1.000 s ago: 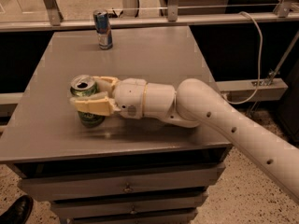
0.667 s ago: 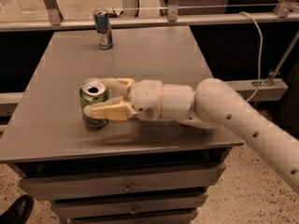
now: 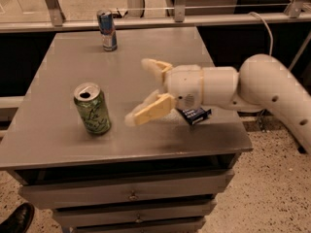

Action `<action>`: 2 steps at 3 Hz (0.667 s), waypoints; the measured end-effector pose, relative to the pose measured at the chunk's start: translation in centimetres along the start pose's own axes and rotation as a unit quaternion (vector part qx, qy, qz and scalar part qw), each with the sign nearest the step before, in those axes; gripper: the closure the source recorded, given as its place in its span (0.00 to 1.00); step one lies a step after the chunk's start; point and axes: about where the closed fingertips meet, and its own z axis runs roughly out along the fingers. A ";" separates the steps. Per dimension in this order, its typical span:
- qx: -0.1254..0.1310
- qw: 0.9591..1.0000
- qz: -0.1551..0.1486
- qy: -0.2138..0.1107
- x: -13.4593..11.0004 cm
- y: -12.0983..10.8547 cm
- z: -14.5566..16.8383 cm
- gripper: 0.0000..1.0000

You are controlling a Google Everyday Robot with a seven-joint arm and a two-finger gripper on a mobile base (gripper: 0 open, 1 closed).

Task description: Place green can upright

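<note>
The green can [image 3: 92, 108] stands upright on the grey table [image 3: 58, 144], near its front left, silver top with the opening facing up. My gripper [image 3: 140, 92] is to the right of the can, apart from it, with its two tan fingers [image 3: 148, 111] spread wide and nothing between them. The white arm reaches in from the right.
A slimmer blue-and-silver can [image 3: 107, 30] stands upright at the table's back edge. A small dark blue packet [image 3: 194, 114] lies on the table under my wrist. A metal rail runs behind the table. Drawers are below the front edge. A shoe [image 3: 17, 219] shows bottom left.
My gripper has let go of the green can, opened and pulled back to the right. The can stays standing upright on the table.
</note>
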 end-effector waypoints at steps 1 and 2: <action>-0.002 1.000 -0.017 0.010 -1.7 -1.0 -4.2 0.00; -0.002 1.000 -0.017 0.010 -1.7 -1.0 -4.2 0.00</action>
